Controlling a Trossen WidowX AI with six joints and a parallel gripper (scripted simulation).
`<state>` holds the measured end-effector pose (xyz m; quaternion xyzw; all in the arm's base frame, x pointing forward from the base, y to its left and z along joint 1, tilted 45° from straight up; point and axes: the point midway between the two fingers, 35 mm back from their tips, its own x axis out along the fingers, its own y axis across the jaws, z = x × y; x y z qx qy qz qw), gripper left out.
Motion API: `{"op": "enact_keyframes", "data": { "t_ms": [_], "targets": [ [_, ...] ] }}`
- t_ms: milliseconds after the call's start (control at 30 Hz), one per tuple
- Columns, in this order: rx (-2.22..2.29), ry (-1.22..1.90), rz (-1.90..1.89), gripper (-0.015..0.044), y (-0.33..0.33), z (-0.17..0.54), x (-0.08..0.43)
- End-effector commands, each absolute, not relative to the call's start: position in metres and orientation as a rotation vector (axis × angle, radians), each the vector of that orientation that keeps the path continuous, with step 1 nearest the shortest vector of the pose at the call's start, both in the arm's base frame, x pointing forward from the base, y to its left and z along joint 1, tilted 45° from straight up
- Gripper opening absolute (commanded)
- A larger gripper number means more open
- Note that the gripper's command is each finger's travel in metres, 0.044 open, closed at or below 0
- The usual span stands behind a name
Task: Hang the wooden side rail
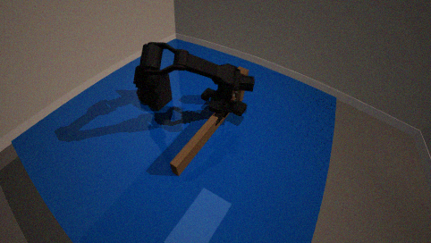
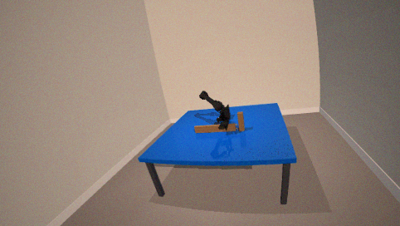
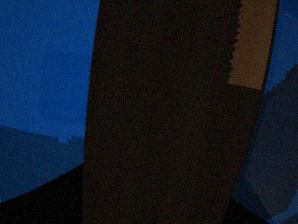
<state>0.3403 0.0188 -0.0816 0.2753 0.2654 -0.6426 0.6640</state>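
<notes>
On the blue table (image 1: pixel 286 134) (image 2: pixel 249 154), toward the post: one wooden rail (image 1: pixel 197 145) (image 2: pixel 207 129) (image 3: pixel 254 45), lying lengthwise, its near-post end beneath the gripper (image 1: pixel 220 117) (image 2: pixel 224 125), its other end reaching well away from the post.

One gripper, black: fingers closed on the rail, pinching it near the post end. One arm (image 1: pixel 201 64) (image 2: pixel 213 101), black, bent over and reaching down to that grip.

One post (image 1: pixel 242 71) (image 2: pixel 241 121), wooden, upright on the table. In the exterior view a narrow gap shows between it and the rail's end, with something small and greyish in it, probably the hooks. Pins and slot: not to be made out. The top view has the arm covering the joint, and the wrist view is mostly dark, so whether either hook has met a pin cannot be told; the gap suggests that they are not seated.

Step in hand, by judgement: bringing the hook end up to the slot, rail gripped, hanging not finished. Next move: line the rail's end squarely with the post, with the hooks above their pins, ease it in, then lower until both sit, the far end kept down on the table. Release and withdrawal belong after that; opening sooner might drop the end short of the pins.
</notes>
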Motion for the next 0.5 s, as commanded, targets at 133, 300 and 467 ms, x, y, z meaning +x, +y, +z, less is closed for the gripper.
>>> {"op": "enact_keyframes", "data": {
  "t_ms": [133, 300, 467],
  "targets": [
    [0.628, 0.597, -1.456, 0.0, 0.0192, -0.0812, 0.3408],
    [0.628, 0.597, -1.456, 0.0, 0.0197, -0.0806, 0.3408],
    [0.628, 0.597, -1.456, 0.0, 0.0203, -0.08, 0.3407]
  ]
}}
